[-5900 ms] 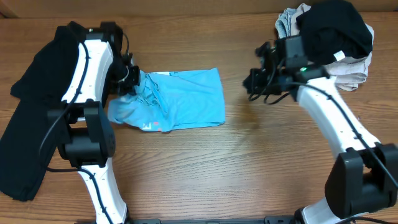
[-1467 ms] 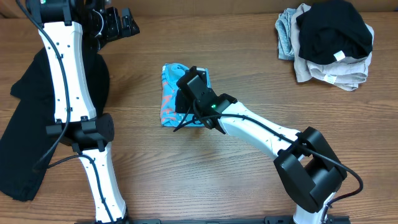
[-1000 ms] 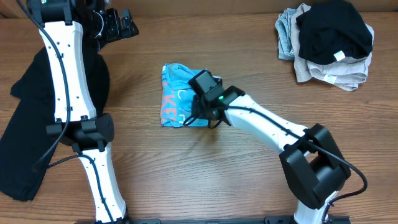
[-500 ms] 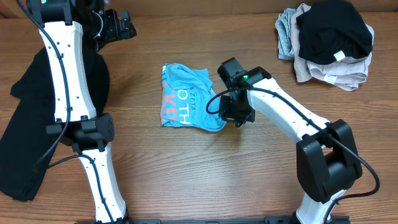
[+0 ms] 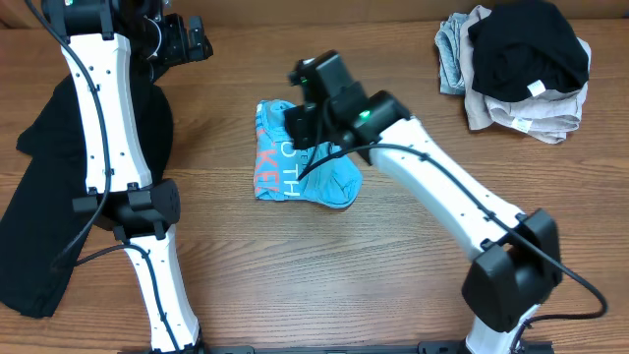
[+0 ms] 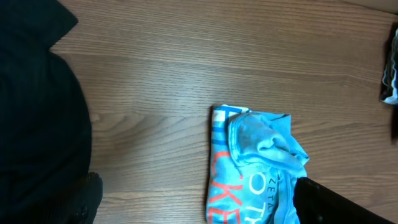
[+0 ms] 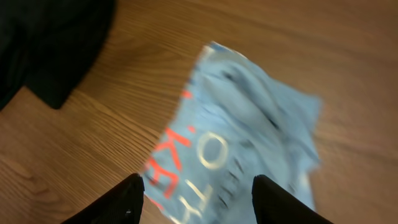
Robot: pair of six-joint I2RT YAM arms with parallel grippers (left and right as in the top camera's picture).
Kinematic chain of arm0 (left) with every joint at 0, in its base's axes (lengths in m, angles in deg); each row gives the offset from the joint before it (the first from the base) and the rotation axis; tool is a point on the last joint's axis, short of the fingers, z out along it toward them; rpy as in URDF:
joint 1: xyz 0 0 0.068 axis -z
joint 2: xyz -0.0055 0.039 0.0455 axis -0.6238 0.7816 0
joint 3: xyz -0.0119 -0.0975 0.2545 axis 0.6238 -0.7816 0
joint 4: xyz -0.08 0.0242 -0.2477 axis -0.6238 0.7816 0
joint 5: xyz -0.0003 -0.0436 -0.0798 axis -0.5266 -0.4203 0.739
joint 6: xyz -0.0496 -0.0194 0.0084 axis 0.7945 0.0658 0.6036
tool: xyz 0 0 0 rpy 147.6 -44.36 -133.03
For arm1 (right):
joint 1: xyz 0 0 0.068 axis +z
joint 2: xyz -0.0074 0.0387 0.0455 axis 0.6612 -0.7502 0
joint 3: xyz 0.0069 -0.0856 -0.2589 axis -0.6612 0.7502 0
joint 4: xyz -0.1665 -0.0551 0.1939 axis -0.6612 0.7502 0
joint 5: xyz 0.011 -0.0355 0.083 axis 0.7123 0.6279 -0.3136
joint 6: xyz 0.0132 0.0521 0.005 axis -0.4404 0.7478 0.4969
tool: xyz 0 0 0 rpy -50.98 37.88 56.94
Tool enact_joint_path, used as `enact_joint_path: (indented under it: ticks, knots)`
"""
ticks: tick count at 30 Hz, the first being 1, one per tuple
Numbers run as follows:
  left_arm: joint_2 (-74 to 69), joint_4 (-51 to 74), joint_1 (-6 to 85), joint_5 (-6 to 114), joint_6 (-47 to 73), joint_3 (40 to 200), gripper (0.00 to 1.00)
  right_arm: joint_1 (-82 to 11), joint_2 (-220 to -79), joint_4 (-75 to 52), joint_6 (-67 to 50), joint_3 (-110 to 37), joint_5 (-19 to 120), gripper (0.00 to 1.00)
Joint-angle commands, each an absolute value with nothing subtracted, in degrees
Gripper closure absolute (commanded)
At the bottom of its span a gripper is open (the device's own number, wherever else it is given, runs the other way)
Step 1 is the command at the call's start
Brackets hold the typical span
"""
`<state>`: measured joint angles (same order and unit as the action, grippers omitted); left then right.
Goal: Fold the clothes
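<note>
Some T-shirt (image 5: 278,183) lettering hides beneath the right pincer (image 7: 202,202).

Soft, matt, rumpled cloth makes the light blue T-shirt (image 5: 329,182) and the black garment (image 5: 39,197) at left; the table (image 5: 295,275) is smooth, faintly glossy wood.

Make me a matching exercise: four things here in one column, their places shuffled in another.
1. light blue printed T-shirt
2. large plain black garment
3. heap of grey and beige clothes topped with black cloth
4. right gripper

A. far right corner of the wooden table
B. open, above the blue shirt
C. bundled mid-table
D. along the table's left edge

Pairs: 1-C, 2-D, 3-A, 4-B
</note>
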<state>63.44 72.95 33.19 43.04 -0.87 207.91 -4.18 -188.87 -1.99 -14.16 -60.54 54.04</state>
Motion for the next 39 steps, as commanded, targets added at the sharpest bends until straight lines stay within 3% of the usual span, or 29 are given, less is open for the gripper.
enact_joint_path:
  ticks: [1, 10, 21, 27, 32, 39]
  knots:
    - [63.57, 72.73, 32.44, 41.7, -1.94, 207.71, 0.0, -1.87, -193.7, -4.98, -18.18, -61.13, 56.16, 0.4]
    - [63.66, 73.48, 32.47, 40.79, -1.96, 207.71, 0.0, 0.28, -204.16, -15.52, -19.64, -61.13, 61.02, 0.4]
    - [63.66, 73.74, 32.51, 40.79, -1.96, 207.71, 0.0, 0.1, -207.44, -19.34, -19.6, -61.13, 71.0, 0.41]
    - [63.66, 73.74, 32.51, 40.79, -1.96, 207.71, 0.01, -0.31, -208.45, -19.41, -19.6, -61.11, 71.51, 0.61]
    - [63.68, 73.74, 32.51, 40.79, -1.96, 207.71, 0.0, -0.31, -209.08, -18.4, -19.62, -61.09, 71.51, 0.69]
    - [63.68, 73.74, 32.51, 40.76, -1.99, 207.71, 0.0, -0.34, -208.21, -18.23, -19.16, -61.29, 73.32, 0.9]
